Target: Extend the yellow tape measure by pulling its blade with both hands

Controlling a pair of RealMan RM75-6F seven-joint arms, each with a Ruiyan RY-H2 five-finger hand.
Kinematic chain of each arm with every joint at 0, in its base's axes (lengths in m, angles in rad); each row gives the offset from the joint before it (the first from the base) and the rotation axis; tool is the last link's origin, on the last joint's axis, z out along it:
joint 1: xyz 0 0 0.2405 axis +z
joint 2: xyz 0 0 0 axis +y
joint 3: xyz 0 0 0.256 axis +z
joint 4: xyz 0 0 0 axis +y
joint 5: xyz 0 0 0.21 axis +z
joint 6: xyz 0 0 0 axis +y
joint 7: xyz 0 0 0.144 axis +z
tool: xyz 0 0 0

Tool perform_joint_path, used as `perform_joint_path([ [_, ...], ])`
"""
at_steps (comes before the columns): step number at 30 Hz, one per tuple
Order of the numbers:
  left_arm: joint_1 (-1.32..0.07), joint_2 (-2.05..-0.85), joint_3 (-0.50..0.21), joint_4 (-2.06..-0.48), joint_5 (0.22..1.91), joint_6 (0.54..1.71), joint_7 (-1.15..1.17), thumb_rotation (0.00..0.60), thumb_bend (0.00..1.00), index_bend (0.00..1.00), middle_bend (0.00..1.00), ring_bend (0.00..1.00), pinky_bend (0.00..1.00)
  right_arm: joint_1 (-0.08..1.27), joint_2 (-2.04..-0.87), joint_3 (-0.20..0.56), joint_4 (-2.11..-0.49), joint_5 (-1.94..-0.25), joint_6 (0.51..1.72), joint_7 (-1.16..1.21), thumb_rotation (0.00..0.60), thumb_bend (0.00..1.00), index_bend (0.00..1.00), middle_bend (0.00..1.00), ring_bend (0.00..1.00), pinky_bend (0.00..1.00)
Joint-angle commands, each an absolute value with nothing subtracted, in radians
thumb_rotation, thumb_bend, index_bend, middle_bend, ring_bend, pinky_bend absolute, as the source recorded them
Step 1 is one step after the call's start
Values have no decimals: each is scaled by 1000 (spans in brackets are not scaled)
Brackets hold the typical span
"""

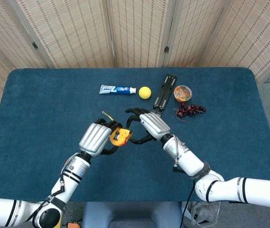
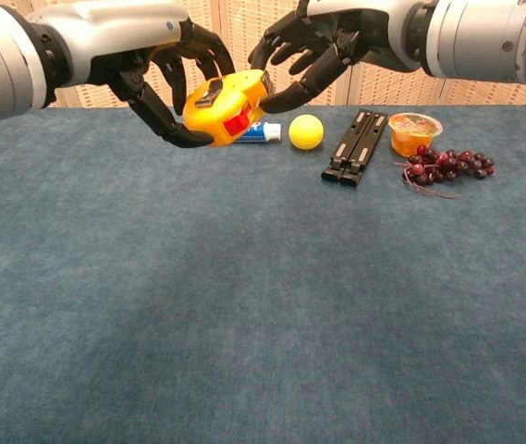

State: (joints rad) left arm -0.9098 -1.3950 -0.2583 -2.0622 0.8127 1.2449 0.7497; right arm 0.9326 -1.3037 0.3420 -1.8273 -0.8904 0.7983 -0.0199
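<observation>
My left hand [image 1: 97, 138] [image 2: 156, 65] grips the yellow tape measure [image 1: 119, 137] [image 2: 227, 109] and holds it in the air above the blue table. The case has a red button on its face. A yellow strap loop [image 1: 107, 114] sticks out behind the left hand. My right hand [image 1: 150, 126] [image 2: 323, 46] sits just right of the case with its fingers spread, and its fingertips [image 2: 268, 100] reach the case's right end. No blade shows pulled out. Whether the right hand pinches the blade tip is not visible.
Along the far side of the table [image 1: 40, 104] lie a toothpaste tube [image 1: 117, 89], a yellow ball [image 1: 144, 92], a black folded stand [image 1: 164, 90], an orange cup [image 1: 182, 93] and a bunch of dark grapes [image 1: 189, 110].
</observation>
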Motion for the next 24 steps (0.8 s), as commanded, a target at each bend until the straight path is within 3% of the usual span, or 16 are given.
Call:
perform_joint_path([
  [1,-914,-1397,-258,-2061,808,1246,751,600,319,484,471,457,270,936,-1305,340,-1828,-890,796,-18,600,288,430,161,88,93],
  [24,-925,-1388,-245,-2038,788,1251,732,600,319,484,471,456,272,943,-1303,322,-1817,-889,804,2,600,288,570,188,118,93],
])
